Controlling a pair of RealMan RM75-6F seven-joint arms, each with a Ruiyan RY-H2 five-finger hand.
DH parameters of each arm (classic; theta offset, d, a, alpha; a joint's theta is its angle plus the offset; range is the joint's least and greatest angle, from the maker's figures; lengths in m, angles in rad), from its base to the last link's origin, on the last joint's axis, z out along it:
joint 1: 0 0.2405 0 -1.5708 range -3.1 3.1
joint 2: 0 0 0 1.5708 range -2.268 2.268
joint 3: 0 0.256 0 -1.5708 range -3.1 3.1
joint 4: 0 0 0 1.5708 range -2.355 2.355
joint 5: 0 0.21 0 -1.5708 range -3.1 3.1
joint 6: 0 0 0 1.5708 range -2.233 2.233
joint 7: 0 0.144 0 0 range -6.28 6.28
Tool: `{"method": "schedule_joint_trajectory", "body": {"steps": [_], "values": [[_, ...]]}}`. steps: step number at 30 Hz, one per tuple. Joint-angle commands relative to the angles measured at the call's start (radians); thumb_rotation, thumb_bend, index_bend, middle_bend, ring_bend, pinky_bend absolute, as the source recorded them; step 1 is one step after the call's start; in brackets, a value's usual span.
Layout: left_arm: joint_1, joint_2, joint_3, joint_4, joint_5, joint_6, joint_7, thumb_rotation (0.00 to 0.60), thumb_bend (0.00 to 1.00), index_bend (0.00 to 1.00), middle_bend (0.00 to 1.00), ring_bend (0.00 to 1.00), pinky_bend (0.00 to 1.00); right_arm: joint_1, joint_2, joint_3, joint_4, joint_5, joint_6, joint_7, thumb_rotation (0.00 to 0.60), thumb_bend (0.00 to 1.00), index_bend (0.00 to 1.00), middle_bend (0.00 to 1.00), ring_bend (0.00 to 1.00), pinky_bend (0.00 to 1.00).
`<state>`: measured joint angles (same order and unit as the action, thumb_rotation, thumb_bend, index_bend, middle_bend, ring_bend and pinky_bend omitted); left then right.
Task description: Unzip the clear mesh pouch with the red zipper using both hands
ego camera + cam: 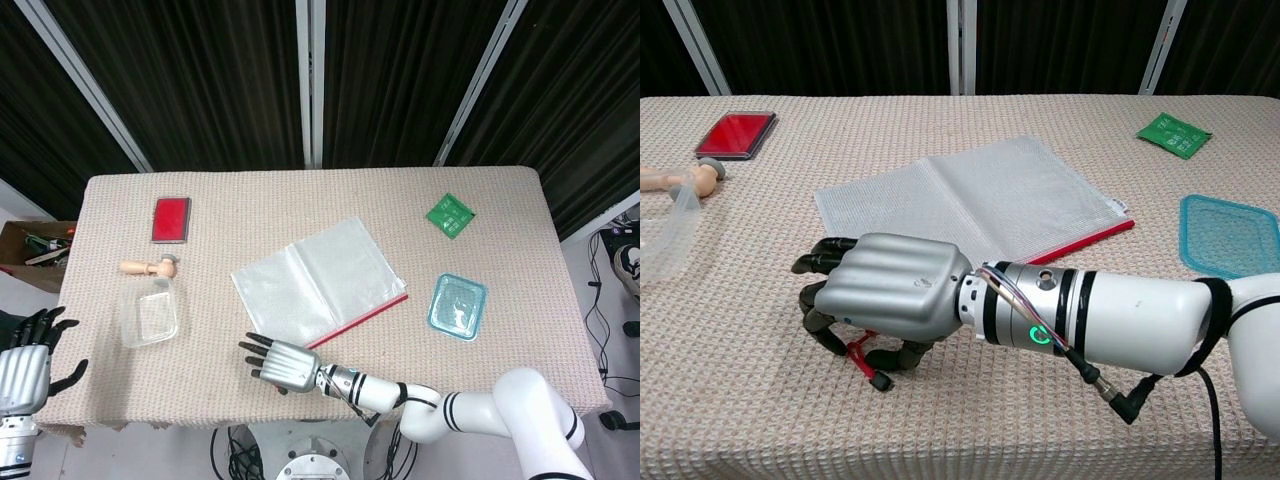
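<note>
Chest view is showing the right hand (885,310) curling around the red pull cord (868,362) of the pouch (970,200) lying mid-table, zipper seemingly mostly closed, while the left hand (25,370) is hanging open off-table.

My head view looks steeply down from high above the near table (480,215) edge. My chest view sits low and close, facing far. Both share the pouch (318,278) area.
</note>
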<state>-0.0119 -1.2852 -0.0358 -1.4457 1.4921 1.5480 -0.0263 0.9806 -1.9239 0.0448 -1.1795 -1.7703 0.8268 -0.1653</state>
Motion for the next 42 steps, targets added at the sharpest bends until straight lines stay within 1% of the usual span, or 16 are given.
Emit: {"method": "schedule_joint_trajectory", "body": {"steps": [1,6,11,15,20,25,29,35,42], "values": [[0.002,0.0,0.0,0.001,0.0,0.002,-0.002,0.6,0.21,0.29,0.14,0.09,0.14,0.005,-0.005,-0.003,0.006,0.003,0.001,0.001,0.6,0.33,0.5,0.24,0.0,0.0],[0.005,-0.002,0.0,0.006,0.0,0.007,-0.007,0.6,0.21,0.29,0.14,0.09,0.14,0.015,-0.017,-0.01,0.019,0.004,0.013,0.005,0.6,0.37,0.59,0.26,0.0,0.0],[0.002,-0.005,0.0,0.013,0.004,0.005,-0.024,0.6,0.21,0.28,0.14,0.09,0.14,0.019,-0.03,-0.016,0.034,-0.009,0.055,0.024,0.6,0.47,0.72,0.32,0.0,0.0],[-0.015,-0.009,0.0,0.028,0.008,-0.025,-0.065,0.6,0.21,0.28,0.14,0.09,0.14,0.009,-0.024,-0.018,0.036,-0.02,0.11,0.035,0.6,0.48,0.79,0.33,0.0,0.0],[-0.059,-0.016,-0.004,0.047,0.025,-0.079,-0.135,0.6,0.21,0.28,0.14,0.09,0.14,-0.004,0.003,-0.007,0.014,-0.034,0.195,0.065,0.6,0.51,0.88,0.33,0.0,0.0],[-0.156,-0.038,-0.008,0.078,0.085,-0.174,-0.324,0.6,0.21,0.28,0.14,0.09,0.14,-0.011,0.034,0.021,-0.015,-0.049,0.293,0.119,0.6,0.53,0.91,0.33,0.0,0.0],[-0.256,-0.066,-0.004,0.105,0.159,-0.244,-0.451,0.6,0.21,0.29,0.14,0.09,0.14,-0.008,0.053,0.058,-0.03,-0.053,0.355,0.144,0.6,0.53,0.92,0.32,0.0,0.0],[-0.376,-0.134,-0.02,0.142,0.2,-0.313,-0.563,0.6,0.21,0.29,0.14,0.09,0.14,0.012,0.098,0.115,-0.079,-0.028,0.369,0.159,0.6,0.54,0.92,0.31,0.0,0.0],[-0.463,-0.214,-0.043,0.189,0.201,-0.337,-0.613,0.6,0.22,0.31,0.14,0.09,0.14,0.036,0.124,0.159,-0.102,0.004,0.357,0.151,0.6,0.54,0.93,0.3,0.0,0.0]]}}
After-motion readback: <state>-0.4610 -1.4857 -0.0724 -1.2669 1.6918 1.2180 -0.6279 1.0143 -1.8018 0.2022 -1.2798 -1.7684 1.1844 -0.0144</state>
